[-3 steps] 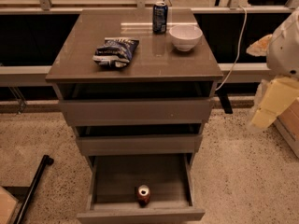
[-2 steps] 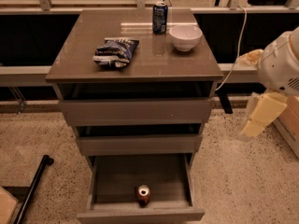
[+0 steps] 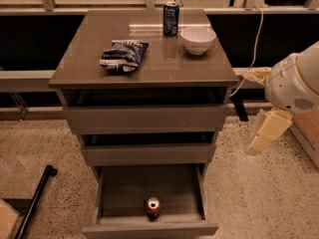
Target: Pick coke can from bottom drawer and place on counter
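Camera view: the small red coke can (image 3: pixel 153 206) stands upright in the open grey-brown bottom drawer (image 3: pixel 124 188), below the glossy counter (image 3: pixel 149 59). Pick and placement remain. The cream gripper (image 3: pixel 265 132) hangs right of the counter, and it is wide open. It is now lower and nearer the counter than earlier.

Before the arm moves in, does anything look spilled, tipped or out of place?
Nothing spilled or tipped. The coke can stands upright in the open bottom drawer. A crumpled chip bag lies askew on the counter. The gripper hangs right of the cabinet.
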`<state>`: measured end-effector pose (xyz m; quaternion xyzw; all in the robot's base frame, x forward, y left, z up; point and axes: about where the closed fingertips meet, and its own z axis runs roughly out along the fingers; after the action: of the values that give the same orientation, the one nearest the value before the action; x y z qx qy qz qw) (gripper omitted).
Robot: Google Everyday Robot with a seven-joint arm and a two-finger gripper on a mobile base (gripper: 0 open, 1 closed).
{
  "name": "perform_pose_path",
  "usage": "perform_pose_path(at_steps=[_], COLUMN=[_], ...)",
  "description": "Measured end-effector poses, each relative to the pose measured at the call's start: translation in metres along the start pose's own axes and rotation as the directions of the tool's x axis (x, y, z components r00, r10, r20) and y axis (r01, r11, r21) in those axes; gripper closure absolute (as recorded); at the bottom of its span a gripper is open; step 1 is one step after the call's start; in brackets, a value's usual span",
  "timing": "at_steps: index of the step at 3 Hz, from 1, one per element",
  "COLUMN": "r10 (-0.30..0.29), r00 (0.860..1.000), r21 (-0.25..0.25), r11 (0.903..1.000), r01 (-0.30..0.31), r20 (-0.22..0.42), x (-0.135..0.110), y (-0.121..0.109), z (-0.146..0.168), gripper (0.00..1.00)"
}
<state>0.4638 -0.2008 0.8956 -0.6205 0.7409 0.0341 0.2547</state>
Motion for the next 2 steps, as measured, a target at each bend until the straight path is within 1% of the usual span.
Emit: perform_pose_path(at_steps=[1, 2], r10=[0.025, 0.038], r00=[0.997, 0.984], r21=[-0.013, -0.05], r11=[0.9996, 0.9983], r01=[-0.025, -0.03], r20=[0.071, 0.172], x=[0.005, 0.014], y=[0.005, 0.018], z=[0.026, 0.081], gripper=[0.0, 0.0])
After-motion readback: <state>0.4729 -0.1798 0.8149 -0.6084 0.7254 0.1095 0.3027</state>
